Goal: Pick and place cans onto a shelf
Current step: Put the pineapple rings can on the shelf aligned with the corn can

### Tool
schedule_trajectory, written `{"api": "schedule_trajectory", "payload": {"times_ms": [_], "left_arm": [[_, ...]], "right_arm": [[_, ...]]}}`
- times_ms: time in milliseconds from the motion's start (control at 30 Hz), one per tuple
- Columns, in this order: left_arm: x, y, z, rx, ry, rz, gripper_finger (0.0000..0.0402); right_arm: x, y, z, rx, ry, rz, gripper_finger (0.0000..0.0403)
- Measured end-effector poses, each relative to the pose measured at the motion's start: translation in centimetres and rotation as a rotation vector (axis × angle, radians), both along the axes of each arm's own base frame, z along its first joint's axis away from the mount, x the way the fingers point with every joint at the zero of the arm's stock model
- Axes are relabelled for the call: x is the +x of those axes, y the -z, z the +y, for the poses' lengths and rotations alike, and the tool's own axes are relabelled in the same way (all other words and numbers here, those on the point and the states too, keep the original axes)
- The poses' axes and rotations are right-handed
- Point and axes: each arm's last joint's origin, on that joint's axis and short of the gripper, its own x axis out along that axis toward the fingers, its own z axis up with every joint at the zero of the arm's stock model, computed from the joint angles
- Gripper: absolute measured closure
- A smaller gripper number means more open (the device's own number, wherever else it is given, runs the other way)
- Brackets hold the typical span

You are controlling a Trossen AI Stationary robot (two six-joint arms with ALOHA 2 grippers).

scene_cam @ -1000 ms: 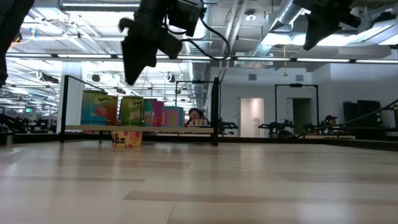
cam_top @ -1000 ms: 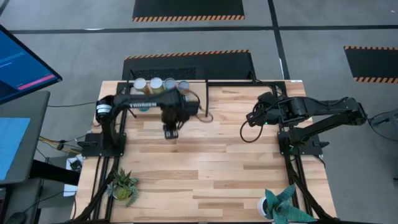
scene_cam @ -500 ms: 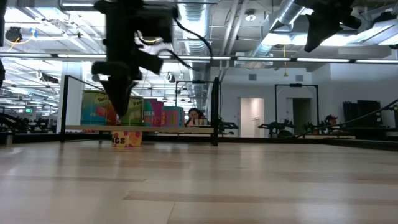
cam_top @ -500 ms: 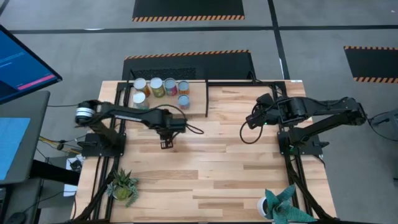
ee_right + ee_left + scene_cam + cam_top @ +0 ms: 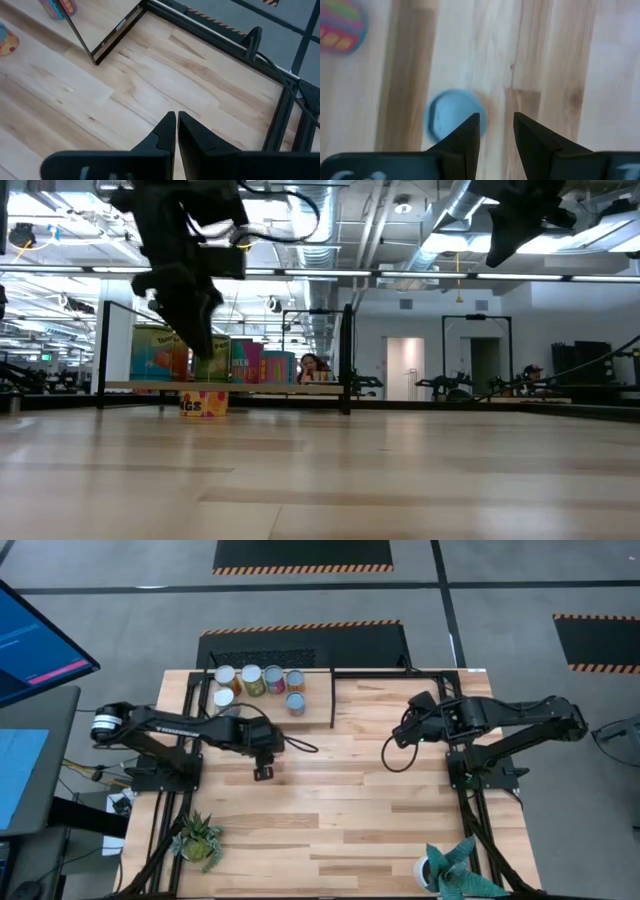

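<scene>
Several cans stand upright on the shelf at the table's far left; they also show in the low view. One more can with a pale blue top and an orange-yellow label stands on the tabletop by the shelf's near side. It shows in the left wrist view and the right wrist view, and my left arm hides it in the high view. My left gripper hangs open above the table with this can just beside one fingertip. My right gripper is shut and empty, raised at the far right.
Two potted plants stand near the table's front edge. The shelf's black frame rises at its right end. A black frame runs along the table's far edge. Bare tabletop lies between the arms.
My left gripper has drawn back from the shelf toward the table's near edge and a little left, and has come lower. The arm has swung left, so the cans it covered now show. The right arm has kept still.
</scene>
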Motion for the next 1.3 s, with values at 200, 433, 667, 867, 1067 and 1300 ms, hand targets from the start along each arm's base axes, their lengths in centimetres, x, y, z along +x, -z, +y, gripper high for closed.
{"api": "schedule_trajectory", "payload": {"times_ms": [200, 433, 667, 867, 1067, 1300], "left_arm": [[0.9, 1.5, 0.6, -0.024, 0.020, 0.025, 0.0294], [1.4, 3.4, 0.9, -0.006, 0.006, 0.078, 0.0294], [1.8, 4.0, 1.0, 0.017, -0.006, 0.086, 0.0294], [2.1, 5.0, 1.0, 0.002, 0.017, 0.123, 0.0294], [2.2, 5.3, 1.0, 0.018, -0.046, 0.127, 0.0311], [2.4, 5.1, 1.0, 0.003, -0.075, 0.123, 0.0395]], "right_arm": [[0.6, 0.4, 0.0, 0.000, 0.000, 0.011, 0.0360], [1.1, 0.8, 0.1, 0.007, 0.003, 0.032, 0.0360], [1.3, 0.9, 0.1, 0.024, -0.001, 0.028, 0.0360], [1.3, 0.8, 0.1, 0.024, -0.001, 0.025, 0.0360], [1.3, 0.8, 0.1, 0.024, -0.002, 0.023, 0.0360], [1.3, 0.8, 0.1, 0.024, -0.002, 0.024, 0.0360]]}}
